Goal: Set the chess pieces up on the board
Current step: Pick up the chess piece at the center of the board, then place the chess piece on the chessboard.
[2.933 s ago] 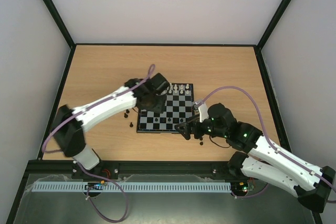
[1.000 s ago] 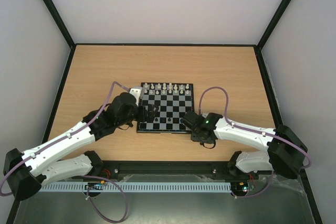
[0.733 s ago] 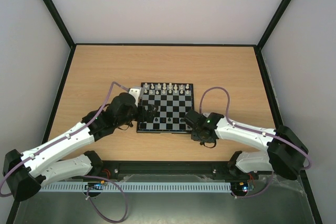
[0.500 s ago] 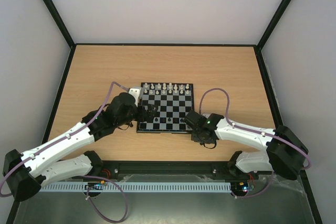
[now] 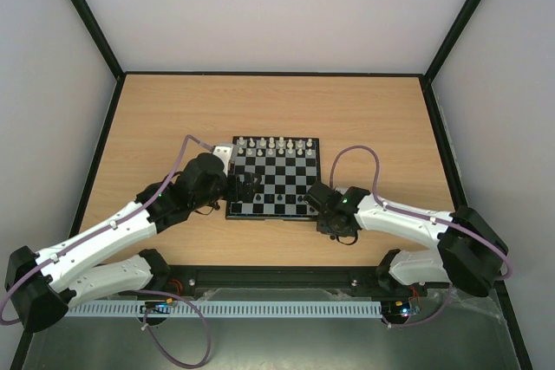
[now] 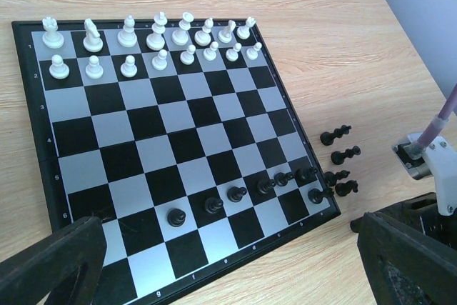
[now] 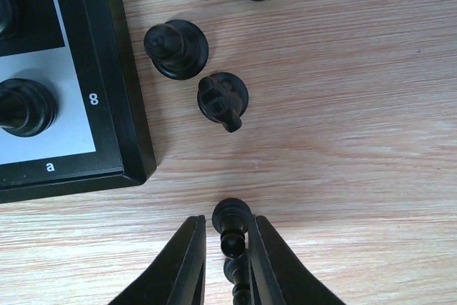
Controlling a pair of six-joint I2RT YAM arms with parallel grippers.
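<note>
Four black pieces [image 7: 176, 48] stand loose on the surface [image 7: 343, 141] off the board [image 6: 128, 196] corner. The right fingers [image 7: 187, 262] are clenched on a fifth piece [image 7: 230, 216] there, probably bound for the unfilled back rank. The left fingers [image 6: 50, 262] hang spread and empty above the board.

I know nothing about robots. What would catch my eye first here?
The small checkered board on the wooden table, with white pieces lined up in two neat rows along its far edge and only a few black pawns on the near side. Beside its near right corner, the right gripper pinches a black piece, with more loose black pieces lying nearby.
</note>
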